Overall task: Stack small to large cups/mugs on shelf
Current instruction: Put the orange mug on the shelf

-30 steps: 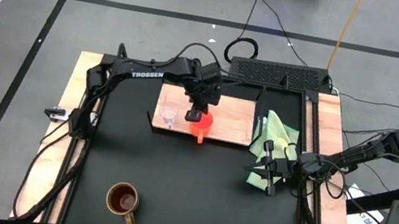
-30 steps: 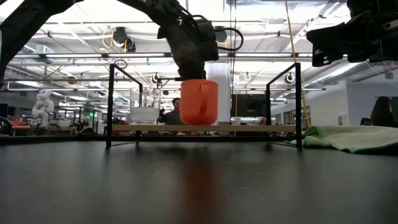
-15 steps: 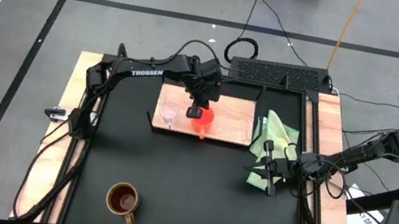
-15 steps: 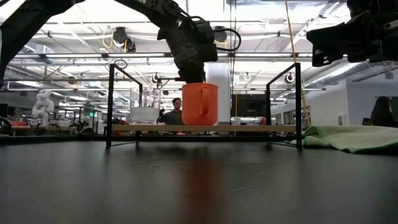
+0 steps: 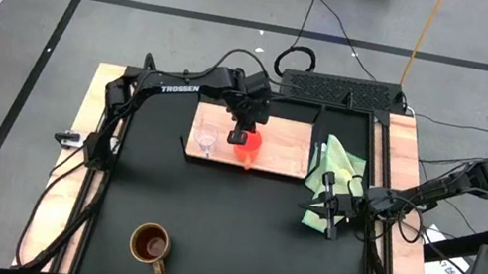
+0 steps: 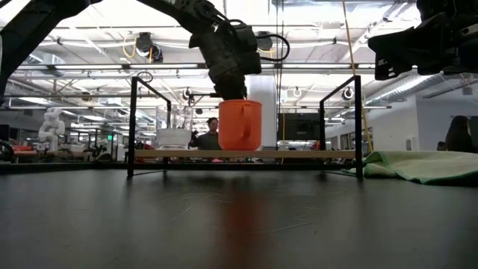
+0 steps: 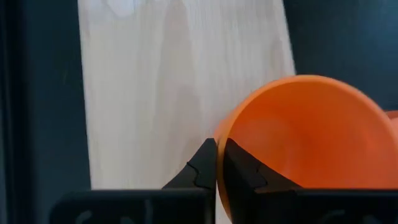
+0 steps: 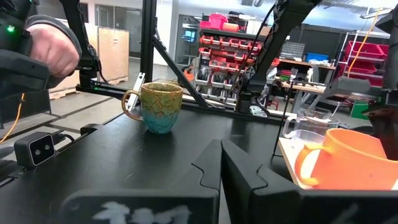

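Note:
The orange cup (image 5: 248, 146) stands upright on the light-wood shelf (image 5: 288, 145), a raised board on dark legs (image 6: 314, 154). My left gripper (image 5: 244, 127) is over the cup's far-left rim and shut on it. The tiny clear glass cup (image 5: 206, 140) stands on the shelf left of the orange one. The brown mug (image 5: 150, 245) stands on the black table near its front edge. My right gripper (image 5: 330, 218) is shut and waits at the table's right, beside the green cloth. My left gripper pinches the orange cup's rim wall (image 7: 219, 134), one finger (image 7: 244, 174) inside the cup and one finger (image 7: 202, 168) outside. The fingers come steeply from above, slanting down. The cup (image 6: 240, 125) stands upright with its base on the shelf.
A pale green cloth (image 5: 335, 178) lies at the shelf's right end. The shelf's dark frame posts (image 6: 133, 123) rise at its corners. A person's hand (image 8: 56, 43) shows beyond the table's near left in the right wrist view. The black table (image 5: 238, 227) stretches between shelf and mug.
The orange cup has moved a little from the shelf's near edge toward the far edge and now rests on the board, still upright. My left gripper has kept its hold on the rim.

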